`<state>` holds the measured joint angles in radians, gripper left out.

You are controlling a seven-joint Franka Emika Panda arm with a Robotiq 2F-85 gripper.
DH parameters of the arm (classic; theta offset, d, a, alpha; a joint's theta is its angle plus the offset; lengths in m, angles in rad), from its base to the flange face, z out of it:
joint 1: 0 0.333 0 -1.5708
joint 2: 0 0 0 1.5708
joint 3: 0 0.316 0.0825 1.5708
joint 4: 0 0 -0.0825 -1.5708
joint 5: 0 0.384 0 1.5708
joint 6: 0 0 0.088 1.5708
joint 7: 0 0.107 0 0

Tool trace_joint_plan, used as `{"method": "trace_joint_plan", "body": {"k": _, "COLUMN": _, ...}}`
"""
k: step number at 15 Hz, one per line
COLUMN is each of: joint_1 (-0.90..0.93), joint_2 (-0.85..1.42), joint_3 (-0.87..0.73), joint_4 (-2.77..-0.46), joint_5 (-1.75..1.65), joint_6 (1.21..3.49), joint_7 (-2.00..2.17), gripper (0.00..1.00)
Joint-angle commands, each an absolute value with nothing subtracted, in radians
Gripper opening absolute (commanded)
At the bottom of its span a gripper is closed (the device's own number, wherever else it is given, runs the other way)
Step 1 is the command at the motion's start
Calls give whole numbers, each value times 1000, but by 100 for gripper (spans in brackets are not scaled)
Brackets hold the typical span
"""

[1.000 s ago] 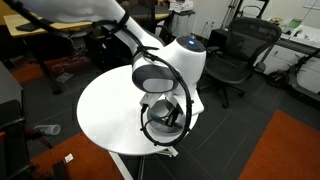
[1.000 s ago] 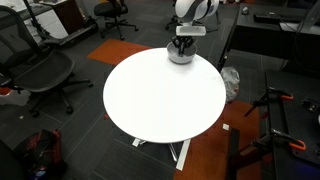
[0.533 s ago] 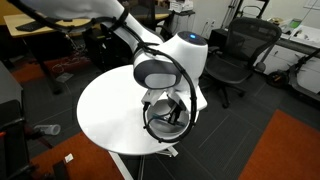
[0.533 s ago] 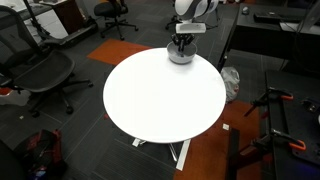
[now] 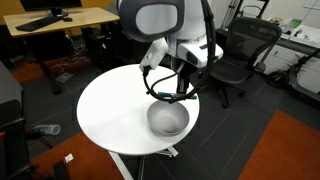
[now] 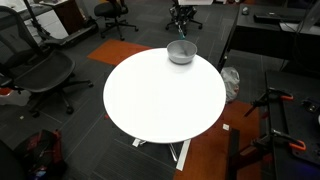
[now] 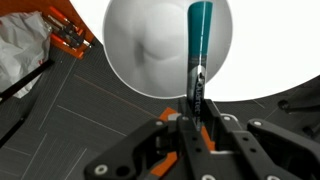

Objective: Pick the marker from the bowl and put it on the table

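The grey-white bowl (image 5: 168, 119) stands near the edge of the round white table (image 5: 108, 108). It also shows in an exterior view (image 6: 181, 52) and in the wrist view (image 7: 155, 45). My gripper (image 7: 193, 108) is shut on the dark end of the teal-blue marker (image 7: 198, 35), which points away from the jaws over the bowl. In both exterior views the gripper (image 5: 176, 87) (image 6: 181, 12) hangs well above the bowl. The marker is small but can be made out there. The bowl looks empty.
Black office chairs (image 5: 238, 50) (image 6: 45, 70) stand around the table (image 6: 160, 100). A wooden desk (image 5: 55, 20) is at the back. A white bag (image 7: 22, 50) and an orange-black object (image 7: 70, 35) lie on the dark floor beside the table (image 7: 265, 70).
The arm has risen from the bowl, lifting the marker out. The bowl, covered by the gripper before, now shows fully.
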<state>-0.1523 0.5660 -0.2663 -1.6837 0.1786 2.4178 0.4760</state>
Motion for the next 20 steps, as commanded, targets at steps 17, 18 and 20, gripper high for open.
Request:
{"method": "trace_joint_plan", "body": {"k": 17, "joint_1": -49, "joint_2": 448, "joint_3": -41, "joint_4": -1693, "joint_5": 37, "joint_6": 2342, "joint_7": 71, "gripper": 5}}
{"method": "trace_joint_plan", "body": {"k": 18, "joint_1": -44, "joint_2": 463, "joint_3": -32, "joint_4": -1685, "joint_5": 36, "joint_6": 2333, "joint_7": 58, "gripper": 5}}
{"method": "trace_joint_plan", "body": {"k": 20, "joint_1": -32, "joint_2": 502, "joint_3": -22, "joint_4": -1665, "joint_5": 28, "joint_6": 2313, "joint_7": 45, "gripper": 5}}
